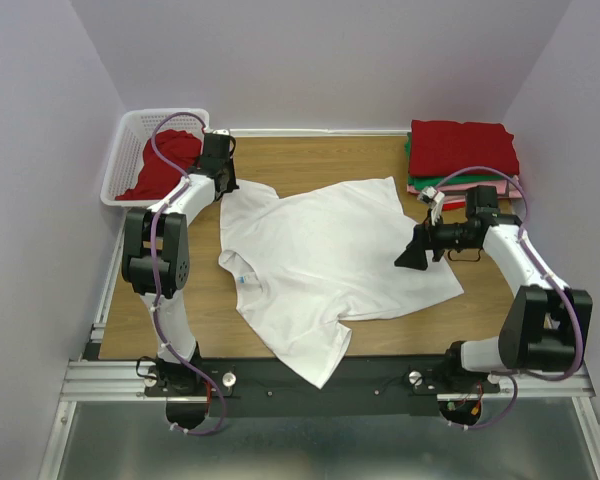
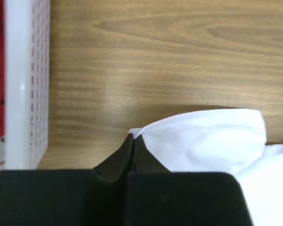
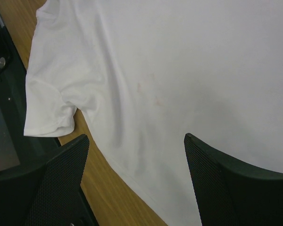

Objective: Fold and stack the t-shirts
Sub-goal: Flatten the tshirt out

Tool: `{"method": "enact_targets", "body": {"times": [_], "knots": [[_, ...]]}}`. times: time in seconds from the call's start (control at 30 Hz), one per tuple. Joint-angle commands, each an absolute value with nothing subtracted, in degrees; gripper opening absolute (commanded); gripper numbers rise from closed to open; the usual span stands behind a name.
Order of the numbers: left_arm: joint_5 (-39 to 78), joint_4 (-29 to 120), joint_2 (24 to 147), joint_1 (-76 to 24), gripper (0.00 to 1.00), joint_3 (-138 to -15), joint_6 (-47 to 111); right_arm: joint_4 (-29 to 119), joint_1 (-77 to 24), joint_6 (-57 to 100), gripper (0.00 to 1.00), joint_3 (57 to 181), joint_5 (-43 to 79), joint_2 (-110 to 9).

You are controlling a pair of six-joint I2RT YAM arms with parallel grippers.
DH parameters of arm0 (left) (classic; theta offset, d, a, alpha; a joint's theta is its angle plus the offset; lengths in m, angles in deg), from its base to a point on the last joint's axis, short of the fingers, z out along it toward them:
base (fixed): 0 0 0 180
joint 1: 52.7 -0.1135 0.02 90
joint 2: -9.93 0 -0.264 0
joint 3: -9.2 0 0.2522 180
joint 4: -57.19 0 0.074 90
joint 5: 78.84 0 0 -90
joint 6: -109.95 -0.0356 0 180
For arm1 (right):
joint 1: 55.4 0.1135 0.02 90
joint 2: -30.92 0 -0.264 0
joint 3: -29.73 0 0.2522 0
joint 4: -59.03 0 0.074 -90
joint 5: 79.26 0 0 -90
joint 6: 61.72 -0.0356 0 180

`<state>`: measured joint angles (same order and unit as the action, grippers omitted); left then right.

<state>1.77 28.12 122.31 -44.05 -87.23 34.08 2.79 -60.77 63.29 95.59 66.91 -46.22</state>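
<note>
A plain white t-shirt (image 1: 330, 250) lies spread flat on the wooden table, its collar with a small blue label (image 1: 242, 280) to the left. My left gripper (image 1: 224, 188) is at the shirt's far left sleeve. In the left wrist view its fingertips (image 2: 132, 137) are shut on the corner of that white sleeve (image 2: 203, 139), just above the wood. My right gripper (image 1: 412, 255) hovers open over the shirt's right side. In the right wrist view the gap between its fingers (image 3: 137, 141) lies over the body of the white cloth (image 3: 179, 70), which they do not touch.
A folded stack stands at the back right, with a red shirt (image 1: 463, 145) on top of green and pink ones (image 1: 458, 186). The white lattice basket (image 1: 130, 130) at the back left holds a crumpled red shirt (image 1: 165, 165). The white shirt's near sleeve (image 1: 320, 360) hangs over the table's front edge.
</note>
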Motion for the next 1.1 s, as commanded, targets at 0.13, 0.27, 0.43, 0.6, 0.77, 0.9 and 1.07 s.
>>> {"method": "enact_targets", "body": {"times": [0.13,0.27,0.43,0.6,0.77,0.9,1.07], "knots": [[2.1,31.2,118.3,-43.8,0.0,-85.3,32.9,5.2,-59.8,58.5,0.88,114.7,58.3,-66.3],[1.7,30.9,118.7,-43.9,0.0,-85.2,32.1,8.8,-58.4,50.0,0.85,128.6,51.1,-78.9],[1.1,30.4,118.3,-43.9,0.0,-85.1,31.3,8.9,-56.6,45.0,0.74,147.0,45.2,-92.2],[2.7,30.4,118.2,-44.0,0.0,-85.1,31.0,9.0,-55.5,42.4,0.68,156.5,39.8,-101.4],[3.3,30.4,118.0,-44.1,0.0,-85.3,31.2,9.0,-53.9,40.9,0.64,162.9,36.3,-106.5],[3.4,30.4,117.8,-44.3,0.0,-85.4,31.2,9.2,-53.2,40.6,0.64,164.7,34.7,-109.1],[3.3,30.4,117.9,-44.4,0.0,-85.4,31.1,9.6,-52.4,40.3,0.63,166.5,33.0,-110.9]]}}
